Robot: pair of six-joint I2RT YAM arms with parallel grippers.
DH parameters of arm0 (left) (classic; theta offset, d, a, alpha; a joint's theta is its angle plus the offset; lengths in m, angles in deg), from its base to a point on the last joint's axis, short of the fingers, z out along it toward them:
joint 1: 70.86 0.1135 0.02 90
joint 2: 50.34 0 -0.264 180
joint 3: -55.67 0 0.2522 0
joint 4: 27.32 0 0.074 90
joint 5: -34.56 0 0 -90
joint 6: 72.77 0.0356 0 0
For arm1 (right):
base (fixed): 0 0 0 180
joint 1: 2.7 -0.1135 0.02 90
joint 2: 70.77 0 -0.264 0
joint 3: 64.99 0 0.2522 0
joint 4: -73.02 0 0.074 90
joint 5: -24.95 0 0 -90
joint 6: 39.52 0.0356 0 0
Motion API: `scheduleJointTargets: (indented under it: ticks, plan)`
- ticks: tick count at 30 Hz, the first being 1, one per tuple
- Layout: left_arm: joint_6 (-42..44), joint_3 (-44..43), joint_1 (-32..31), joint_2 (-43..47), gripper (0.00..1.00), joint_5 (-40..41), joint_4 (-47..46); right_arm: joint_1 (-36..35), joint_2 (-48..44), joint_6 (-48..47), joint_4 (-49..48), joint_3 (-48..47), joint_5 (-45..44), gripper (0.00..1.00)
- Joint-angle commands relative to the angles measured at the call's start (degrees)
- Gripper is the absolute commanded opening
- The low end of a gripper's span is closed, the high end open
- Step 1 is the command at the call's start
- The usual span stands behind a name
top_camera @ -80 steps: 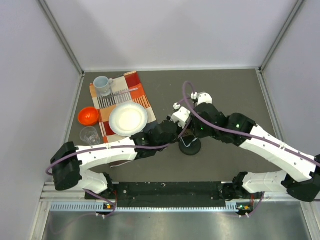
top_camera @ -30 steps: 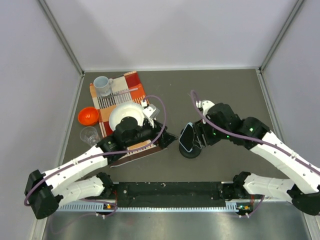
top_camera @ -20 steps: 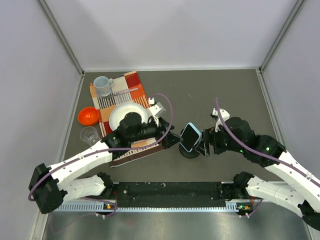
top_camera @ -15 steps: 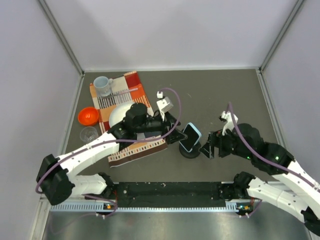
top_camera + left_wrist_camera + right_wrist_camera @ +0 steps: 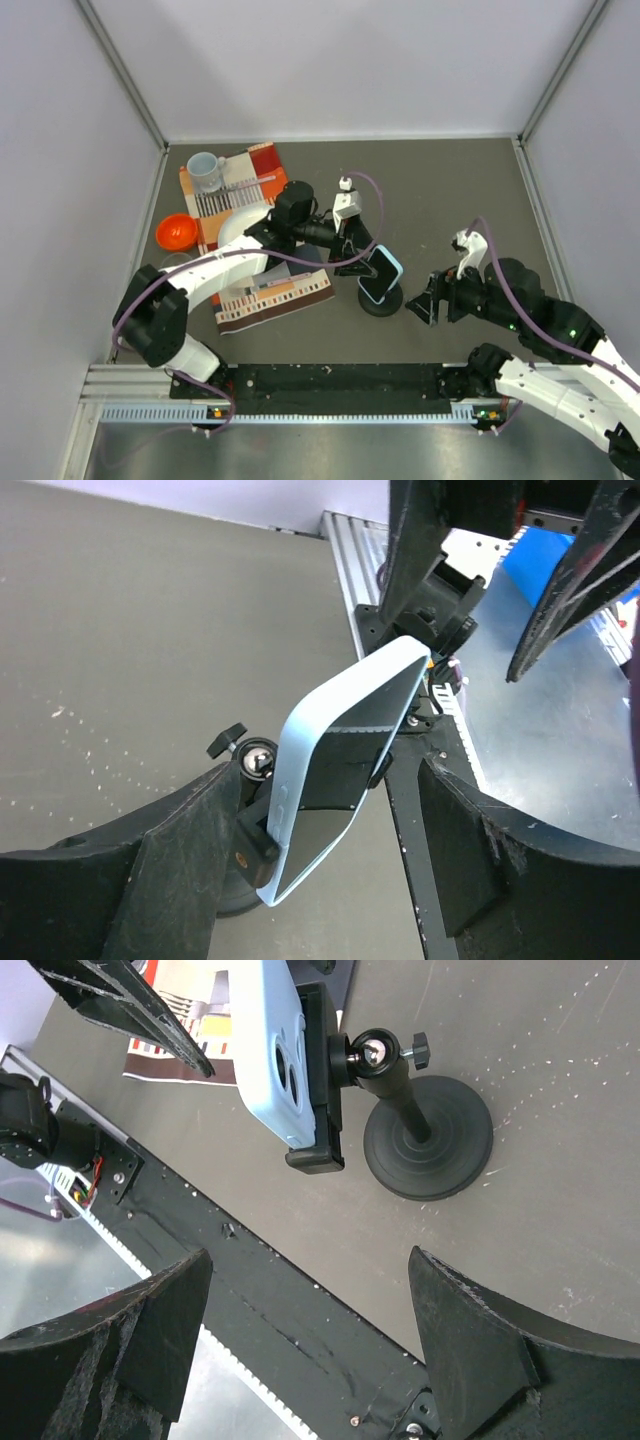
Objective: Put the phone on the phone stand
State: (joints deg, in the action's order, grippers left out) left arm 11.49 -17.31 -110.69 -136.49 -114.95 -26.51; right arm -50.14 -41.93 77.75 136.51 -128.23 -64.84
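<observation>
Top view: phone [image 5: 381, 272] clipped in phone stand [image 5: 381, 302], mid-tabletop [image 5: 450, 200]; left jaws nearer, just beside.
Left wrist: left jaws spread, straddling phone (no contact seen); long axis steeply tilted.
Right wrist: right jaws spread, phone stand ahead, apart.

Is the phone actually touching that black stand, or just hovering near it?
Touching. The right wrist view shows the phone held in the stand, with its black bracket pressed against the phone's back and hooked under its lower edge.

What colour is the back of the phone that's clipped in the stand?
Light blue; the phone shows its back best in the right wrist view.
</observation>
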Motion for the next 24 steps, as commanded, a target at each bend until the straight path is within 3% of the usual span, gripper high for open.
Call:
scheduleJointTargets:
  ticks: [1,7,16,24]
  plan:
    - [1.0,-1.9,0.3,-0.9,0.74,-9.4,-12.4,0.4,-0.5,-2.0,-0.8,0.3,0.9,0.79]
    - [-15.4,0.2,0.1,-5.8,0.65,-14.9,-33.3,0.4,0.9,-2.4,-0.9,0.2,0.7,0.79]
    - [-17.7,-3.9,-0.3,-10.7,0.60,-19.8,-32.8,0.4,0.3,-2.1,-0.9,0.2,1.6,0.79]
    - [-20.4,-6.0,-0.5,-13.9,0.44,-22.2,-34.0,0.4,0.4,-2.4,-0.8,0.4,1.4,0.79]
